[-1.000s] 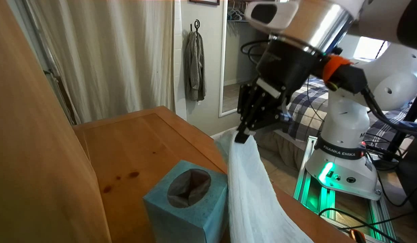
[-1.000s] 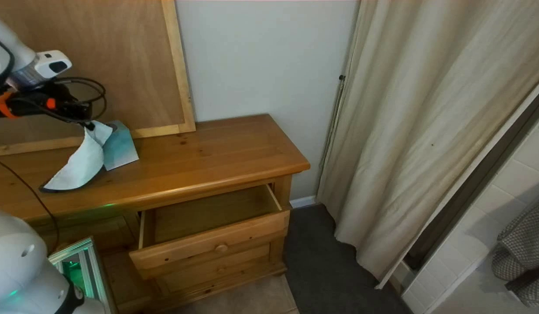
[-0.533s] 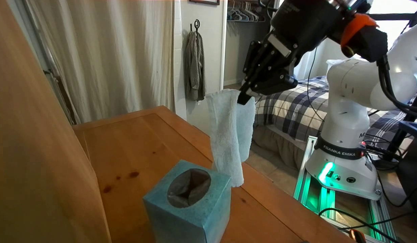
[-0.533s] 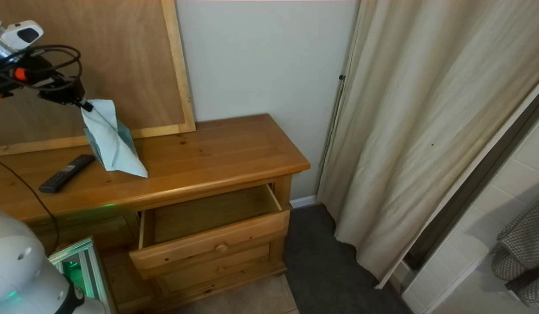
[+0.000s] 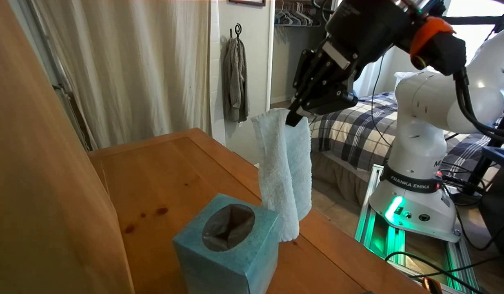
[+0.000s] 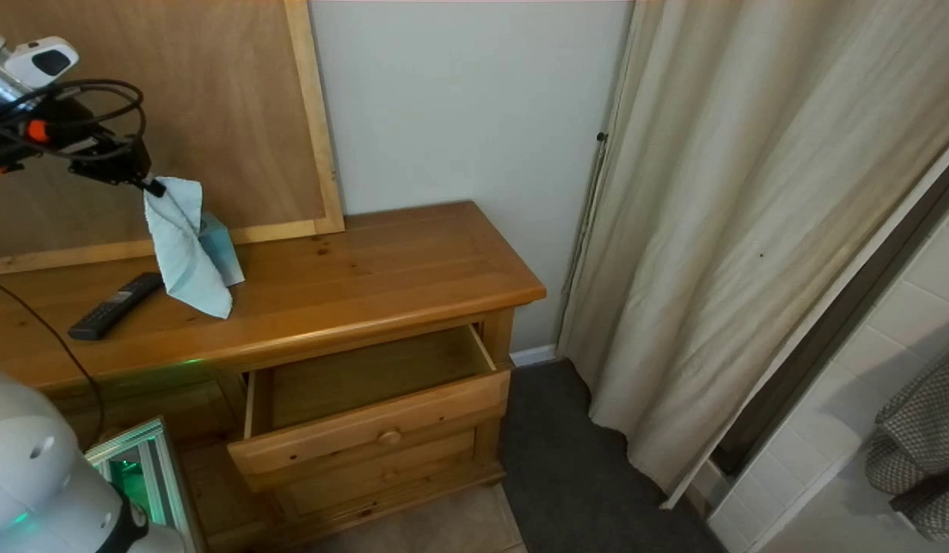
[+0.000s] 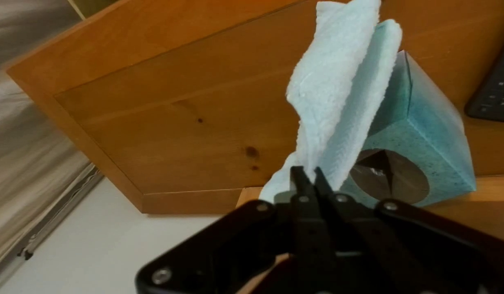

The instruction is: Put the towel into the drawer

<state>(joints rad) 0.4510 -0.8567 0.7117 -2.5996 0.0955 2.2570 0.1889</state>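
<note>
- Towel (image 5: 281, 175) is hanging in folds over the dresser top (image 6: 382, 261), near the teal box (image 7: 433, 143); whether its lower end is touching down, can't tell.
- Gripper (image 7: 310, 173) is pinching the towel near its upper end, jaws narrow.
- Drawer (image 6: 370, 422) is standing pulled out below, well apart from the towel.
- Black remote (image 6: 114, 307) is lying on the dresser top.

Box (image 5: 235, 258) on dresser top (image 6: 389, 265), towel (image 5: 282, 175) beside, drawer (image 6: 351, 432) below
</note>
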